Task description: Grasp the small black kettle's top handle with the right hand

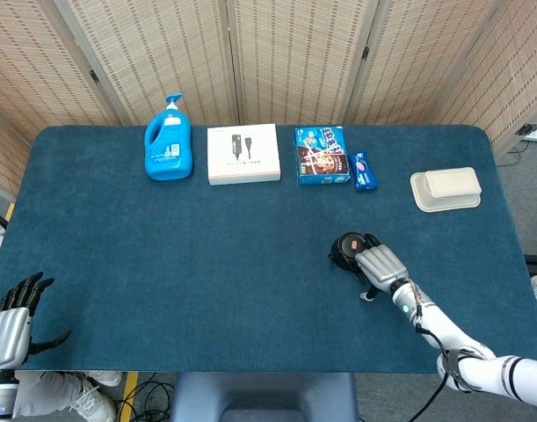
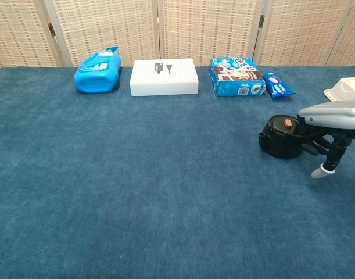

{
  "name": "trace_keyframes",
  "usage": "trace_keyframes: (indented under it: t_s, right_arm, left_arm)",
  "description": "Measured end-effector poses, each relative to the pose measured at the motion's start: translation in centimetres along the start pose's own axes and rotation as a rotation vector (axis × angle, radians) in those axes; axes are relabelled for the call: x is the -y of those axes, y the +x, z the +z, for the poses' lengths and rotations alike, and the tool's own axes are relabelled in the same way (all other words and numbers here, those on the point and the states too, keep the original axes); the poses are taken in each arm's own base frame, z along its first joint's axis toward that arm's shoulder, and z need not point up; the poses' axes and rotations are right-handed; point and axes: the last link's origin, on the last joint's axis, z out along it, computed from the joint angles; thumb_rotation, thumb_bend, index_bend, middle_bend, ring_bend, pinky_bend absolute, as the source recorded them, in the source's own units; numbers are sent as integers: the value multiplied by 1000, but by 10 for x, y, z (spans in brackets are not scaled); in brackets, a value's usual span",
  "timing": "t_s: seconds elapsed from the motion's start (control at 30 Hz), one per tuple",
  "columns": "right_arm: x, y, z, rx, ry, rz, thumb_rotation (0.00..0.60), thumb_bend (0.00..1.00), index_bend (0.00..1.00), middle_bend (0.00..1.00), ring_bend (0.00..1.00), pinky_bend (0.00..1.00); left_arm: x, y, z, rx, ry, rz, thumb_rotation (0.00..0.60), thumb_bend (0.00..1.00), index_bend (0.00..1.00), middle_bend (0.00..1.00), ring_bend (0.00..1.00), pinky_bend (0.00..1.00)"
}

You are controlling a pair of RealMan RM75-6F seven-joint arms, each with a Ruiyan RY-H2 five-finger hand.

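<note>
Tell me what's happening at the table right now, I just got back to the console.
The robot's right hand is at the small black kettle near the right front of the blue-covered table, its fingers reaching down around the kettle's side. Whether it has closed on the top handle cannot be told from either view. The left hand rests open above the table's front left corner, holding nothing. The items along the far edge are untouched.
</note>
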Motion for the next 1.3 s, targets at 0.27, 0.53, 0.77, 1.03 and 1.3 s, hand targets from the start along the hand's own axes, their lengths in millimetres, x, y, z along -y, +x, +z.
trace_keyframes:
  t_s: [0.27, 0.53, 0.77, 1.03, 1.3]
  right_arm:
    - [3, 14, 9, 18, 36, 73, 600, 0, 923, 924, 864, 75]
    - [-2, 31, 5, 12, 43, 118, 600, 0, 951, 945, 880, 100]
    - [-10, 42, -5, -4, 36, 159, 600, 0, 961, 957, 884, 106]
    - [-14, 41, -16, -28, 38, 168, 600, 0, 975, 962, 885, 110]
    - [-9, 40, -26, -43, 54, 168, 600, 0, 985, 984, 910, 110]
  left_arm:
    - [2, 3, -2, -2, 4, -1, 600, 152, 191, 100, 110, 145]
    - [0, 6, -3, -9, 0, 0, 600, 152, 194, 100, 110, 145]
    - [-3, 6, -3, -5, -7, 5, 600, 151, 196, 100, 110, 145]
    - [-7, 6, -2, -2, -17, 4, 600, 152, 199, 100, 110, 145]
    - [-9, 6, -2, -7, -19, 0, 600, 152, 207, 100, 110, 144]
